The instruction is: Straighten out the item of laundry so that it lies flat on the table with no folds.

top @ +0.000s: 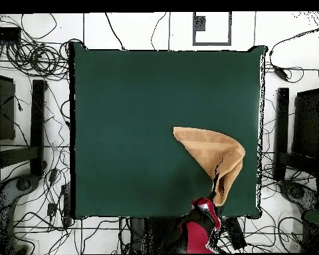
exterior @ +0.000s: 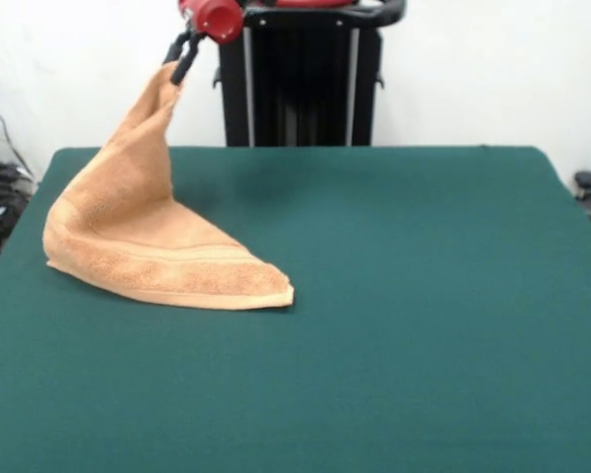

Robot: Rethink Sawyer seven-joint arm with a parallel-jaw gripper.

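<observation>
Orange-tan terry towel (exterior: 148,246) pinched by one corner in the raised claw (exterior: 181,54), hanging as a tent-like cone, lower folded edge resting on the green felt worktop (exterior: 424,296) near one side edge

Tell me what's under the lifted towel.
The hand holds one corner of the towel up, and the rest drapes onto the green table. Only table cloth shows around it. Whatever lies beneath the draped part is covered, so I cannot tell.
</observation>
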